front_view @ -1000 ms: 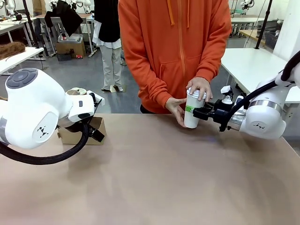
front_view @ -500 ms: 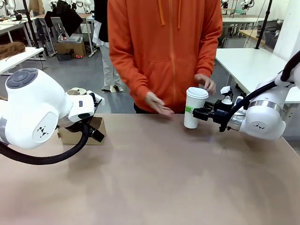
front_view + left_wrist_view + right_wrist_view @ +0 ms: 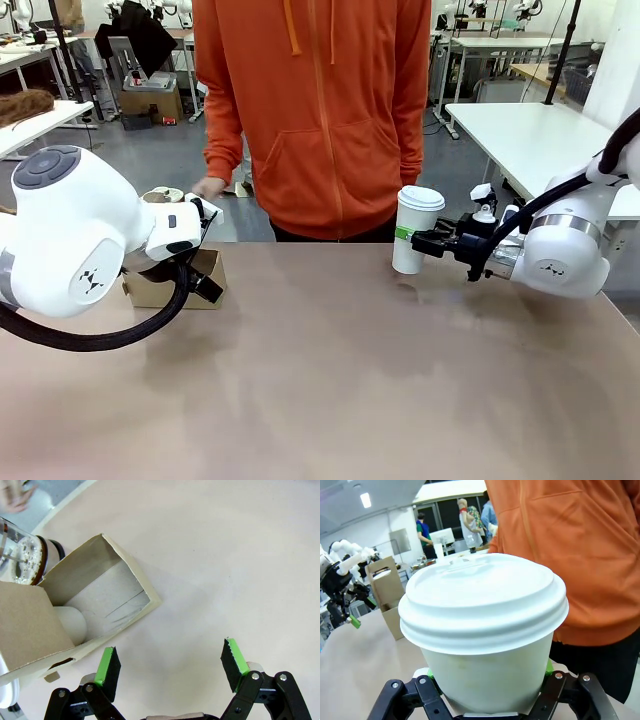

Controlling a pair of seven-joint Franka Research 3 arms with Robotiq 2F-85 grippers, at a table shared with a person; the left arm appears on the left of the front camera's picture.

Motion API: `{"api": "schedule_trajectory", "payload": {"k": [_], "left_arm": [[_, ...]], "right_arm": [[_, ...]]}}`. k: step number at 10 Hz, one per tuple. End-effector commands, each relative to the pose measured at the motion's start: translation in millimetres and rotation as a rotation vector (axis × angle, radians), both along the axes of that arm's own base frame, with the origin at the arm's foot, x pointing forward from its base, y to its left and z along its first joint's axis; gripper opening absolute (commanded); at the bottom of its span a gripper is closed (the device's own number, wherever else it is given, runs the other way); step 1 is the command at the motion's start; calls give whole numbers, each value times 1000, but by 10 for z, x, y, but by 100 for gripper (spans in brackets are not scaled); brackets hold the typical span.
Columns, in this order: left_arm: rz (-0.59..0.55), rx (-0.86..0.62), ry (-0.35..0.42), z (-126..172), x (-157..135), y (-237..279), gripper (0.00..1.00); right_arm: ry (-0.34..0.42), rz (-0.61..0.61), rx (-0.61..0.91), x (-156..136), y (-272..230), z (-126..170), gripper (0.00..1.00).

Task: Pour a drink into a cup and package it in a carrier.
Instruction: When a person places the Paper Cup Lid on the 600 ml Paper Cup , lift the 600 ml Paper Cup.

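The white paper cup (image 3: 414,230) stands near the table's far edge with a white lid on it. My right gripper (image 3: 424,240) is shut on its lower half from the right; in the right wrist view the cup (image 3: 485,645) sits between the fingers of the right gripper (image 3: 487,685). The brown cardboard carrier (image 3: 200,272) stands at the left, partly behind my left arm. My left gripper (image 3: 170,662) hangs open just above the bare table beside the carrier (image 3: 95,590). A glass jug with a metal frame (image 3: 22,555) stands behind the carrier; I cannot make out its liquid.
A person in an orange hoodie (image 3: 310,110) stands at the far edge, one hand (image 3: 210,187) down near the jug side. The carrier (image 3: 387,587) and my left arm show far off in the right wrist view. Bare brown table (image 3: 330,380) lies between the arms.
The person took both hands off the cup's lid and stepped toward picture left, lowering one hand there. Both arms and the cup stayed still.
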State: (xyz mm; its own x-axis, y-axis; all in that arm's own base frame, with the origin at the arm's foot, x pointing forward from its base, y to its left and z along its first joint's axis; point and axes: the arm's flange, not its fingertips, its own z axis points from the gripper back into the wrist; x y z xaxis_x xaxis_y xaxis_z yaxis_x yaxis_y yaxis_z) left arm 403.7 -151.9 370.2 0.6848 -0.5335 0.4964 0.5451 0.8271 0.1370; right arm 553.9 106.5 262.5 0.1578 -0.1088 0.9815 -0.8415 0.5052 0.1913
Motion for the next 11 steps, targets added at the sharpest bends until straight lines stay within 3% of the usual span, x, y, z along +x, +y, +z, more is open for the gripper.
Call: {"api": "schedule_trajectory", "payload": {"k": [1, 4, 8, 11], "left_arm": [[-1, -2, 0, 3, -2, 2, 100], [-1, -2, 0, 3, -2, 2, 100], [-1, -2, 0, 3, -2, 2, 100], [-1, -2, 0, 3, -2, 2, 100]], "right_arm": [[-11, 2, 6, 4, 10, 56, 80], [0, 0, 0, 0, 0, 0, 80], [-43, 36, -62, -378, 22, 1066, 80], [-20, 42, -53, -806, -34, 1911, 80]]}}
